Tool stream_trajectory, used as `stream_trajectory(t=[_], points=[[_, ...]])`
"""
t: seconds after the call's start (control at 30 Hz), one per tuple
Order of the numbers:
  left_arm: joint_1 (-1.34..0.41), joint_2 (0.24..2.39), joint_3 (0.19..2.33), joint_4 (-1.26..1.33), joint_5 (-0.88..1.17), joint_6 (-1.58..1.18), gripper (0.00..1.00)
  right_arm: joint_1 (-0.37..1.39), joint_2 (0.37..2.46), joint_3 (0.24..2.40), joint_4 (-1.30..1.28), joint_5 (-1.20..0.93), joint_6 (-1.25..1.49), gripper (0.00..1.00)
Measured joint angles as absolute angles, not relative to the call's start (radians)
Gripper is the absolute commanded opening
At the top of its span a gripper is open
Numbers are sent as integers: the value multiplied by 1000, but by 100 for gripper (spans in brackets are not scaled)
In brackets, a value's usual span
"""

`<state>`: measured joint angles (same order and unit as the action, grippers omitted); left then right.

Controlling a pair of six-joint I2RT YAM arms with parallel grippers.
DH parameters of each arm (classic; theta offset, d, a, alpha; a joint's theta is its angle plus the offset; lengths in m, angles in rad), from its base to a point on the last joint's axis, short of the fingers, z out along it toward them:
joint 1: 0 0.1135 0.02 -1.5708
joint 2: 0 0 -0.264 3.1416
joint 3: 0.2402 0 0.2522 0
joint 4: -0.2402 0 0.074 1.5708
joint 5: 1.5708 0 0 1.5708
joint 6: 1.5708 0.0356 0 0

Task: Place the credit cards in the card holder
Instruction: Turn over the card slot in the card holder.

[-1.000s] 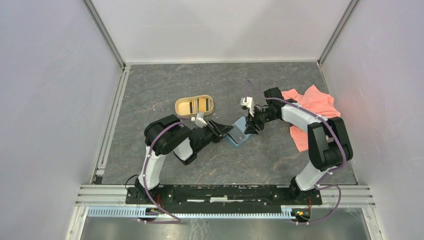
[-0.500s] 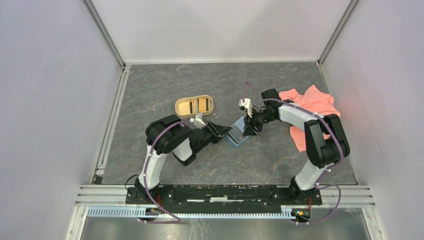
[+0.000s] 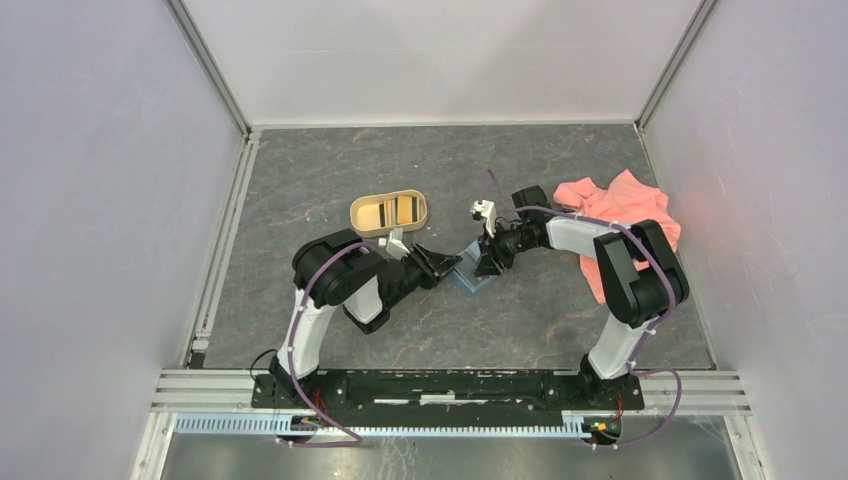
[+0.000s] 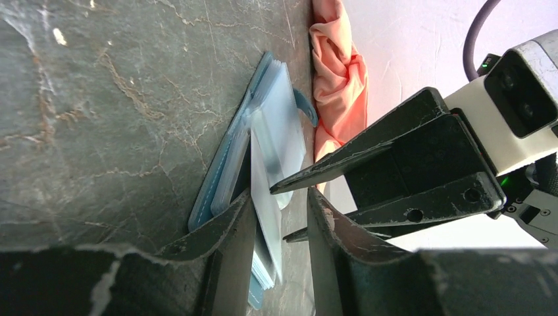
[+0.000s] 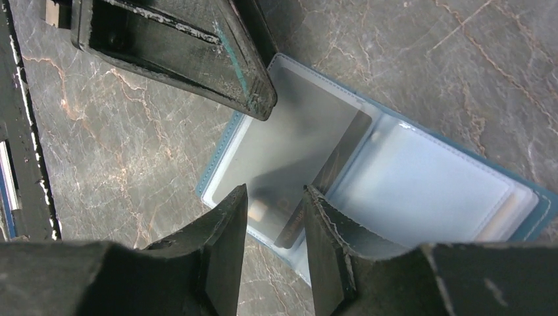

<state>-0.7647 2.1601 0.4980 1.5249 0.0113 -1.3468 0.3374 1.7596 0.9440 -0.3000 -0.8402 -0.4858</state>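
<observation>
Centrally, holder open on the grey surface, between the two arms, teal cover down, frosted sleeves up. In the right wrist view, spread wide, with a dark card dim through one sleeve and a pale chip-like patch beside it; whether fully seated, cannot tell. In the left wrist view, seen almost edge-on, several sleeves fanned up off the cover.

At the holder's left edge, left fingers, parted a little, one sleeve's edge in the gap, no visible pinch on it. At the right side of the holder, right fingers, tips down toward the same sleeve, also parted, nothing plainly clamped between them. Both sets of tips close together over the holder, facing each other, not touching.

Further out, far and left of the holder, a tan oval tray, just beyond the left arm's wrist, with more cards inside, at this size only dark and yellow stripes. To the right, beyond the right arm, a crumpled pink cloth on the surface, partly hidden by that arm in the top view. Around the surface on the left, far and right sides, plain white walls.
</observation>
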Motion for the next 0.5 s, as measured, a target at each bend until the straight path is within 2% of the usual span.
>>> stream_trajectory(t=[0.23, 0.5], points=[[-750, 2157, 477, 1531, 12, -1355, 41, 380, 1777, 963, -302, -850, -482, 30], [-741, 2135, 448, 1528, 25, -1354, 41, 397, 1795, 987, -374, -974, -523, 32]])
